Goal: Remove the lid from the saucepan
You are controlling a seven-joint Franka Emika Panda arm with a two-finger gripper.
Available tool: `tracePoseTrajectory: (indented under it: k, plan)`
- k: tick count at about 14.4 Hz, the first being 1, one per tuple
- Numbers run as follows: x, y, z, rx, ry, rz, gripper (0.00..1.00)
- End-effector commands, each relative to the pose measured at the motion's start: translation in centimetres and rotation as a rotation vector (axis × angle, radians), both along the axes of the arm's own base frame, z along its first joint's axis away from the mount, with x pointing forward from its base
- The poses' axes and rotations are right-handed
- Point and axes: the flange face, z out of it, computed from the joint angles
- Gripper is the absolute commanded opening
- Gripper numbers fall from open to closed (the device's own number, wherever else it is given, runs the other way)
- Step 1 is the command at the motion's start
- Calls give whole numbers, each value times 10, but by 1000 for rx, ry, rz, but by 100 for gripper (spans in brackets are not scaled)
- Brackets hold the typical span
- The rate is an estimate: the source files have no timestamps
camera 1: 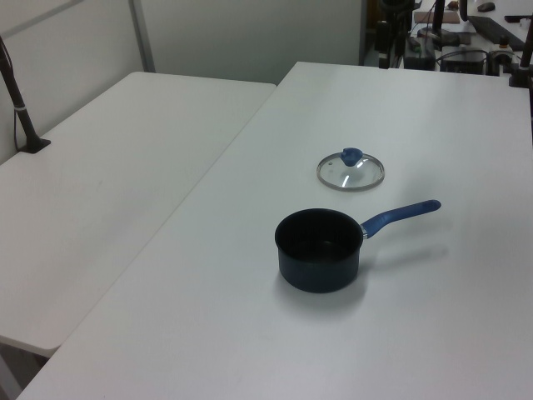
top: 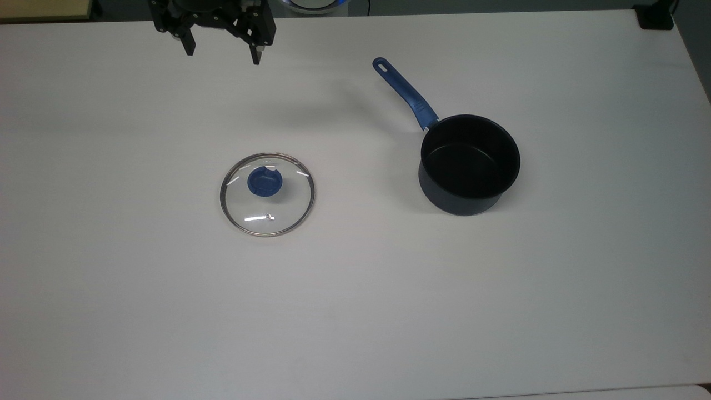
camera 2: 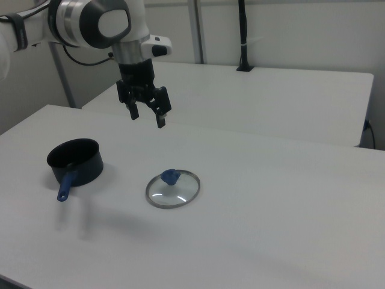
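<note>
My gripper hangs at the top edge of the top view, its two black fingers spread wide with nothing between them and their tips pointing toward the bottom of the picture. In the right view my arm reaches in from the right view's upper left, white with a grey band at the joint, then bends down through the wrist to the gripper. There the gripper points downward, raised in the air, and the black fingers stand parted.
</note>
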Motion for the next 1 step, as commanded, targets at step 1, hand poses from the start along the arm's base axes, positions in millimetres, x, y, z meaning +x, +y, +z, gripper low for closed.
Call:
tracePoseTrajectory:
  k: [1]
  plan:
    - [-8, -10, 2, -20, 10, -32, 100]
